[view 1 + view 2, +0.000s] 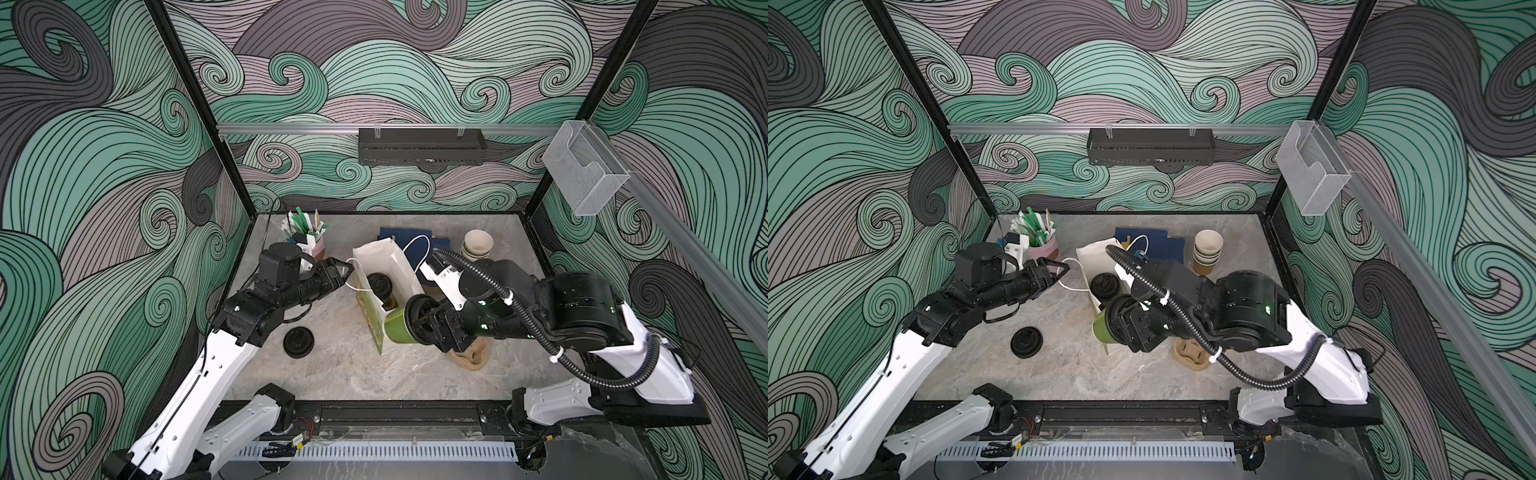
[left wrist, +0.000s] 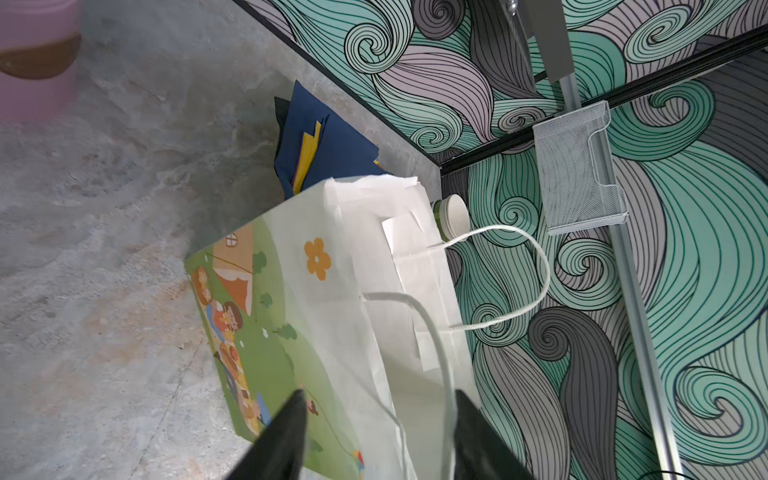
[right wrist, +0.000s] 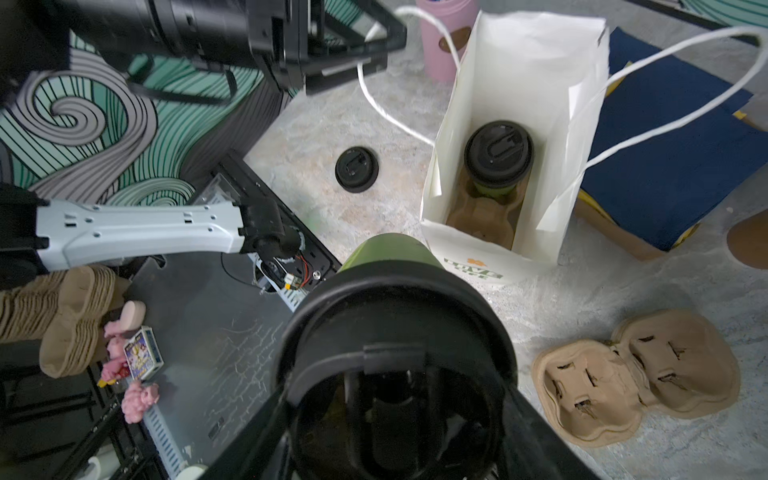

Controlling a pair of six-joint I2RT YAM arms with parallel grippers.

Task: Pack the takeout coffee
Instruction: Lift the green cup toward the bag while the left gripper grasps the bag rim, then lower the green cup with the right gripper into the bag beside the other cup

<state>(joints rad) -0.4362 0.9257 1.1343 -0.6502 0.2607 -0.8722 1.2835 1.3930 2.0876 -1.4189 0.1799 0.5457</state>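
A white paper bag (image 1: 374, 253) (image 1: 1096, 257) (image 3: 519, 62) stands open mid-table. One takeout coffee (image 1: 379, 284) (image 1: 1105, 284) (image 3: 498, 151), green with a black lid, sits upright inside it on a brown carrier. My right gripper (image 1: 419, 320) (image 1: 1119, 320) (image 3: 395, 415) is shut on the second takeout coffee (image 1: 397, 328) (image 1: 1104, 330) (image 3: 386, 253) by its lid, holding it tipped sideways at the bag's near edge. My left gripper (image 1: 345, 272) (image 1: 1061, 270) (image 2: 380, 395) is at the bag's left side, jaws apart around the white handle cord (image 2: 440, 374).
A loose black lid (image 1: 298, 341) (image 3: 356, 168) lies left of the bag. A brown cup carrier (image 1: 469, 357) (image 3: 636, 374) lies under the right arm. At the back are stacked lidless cups (image 1: 477, 247), blue napkins (image 1: 395, 235) and a pink stirrer cup (image 1: 309, 237).
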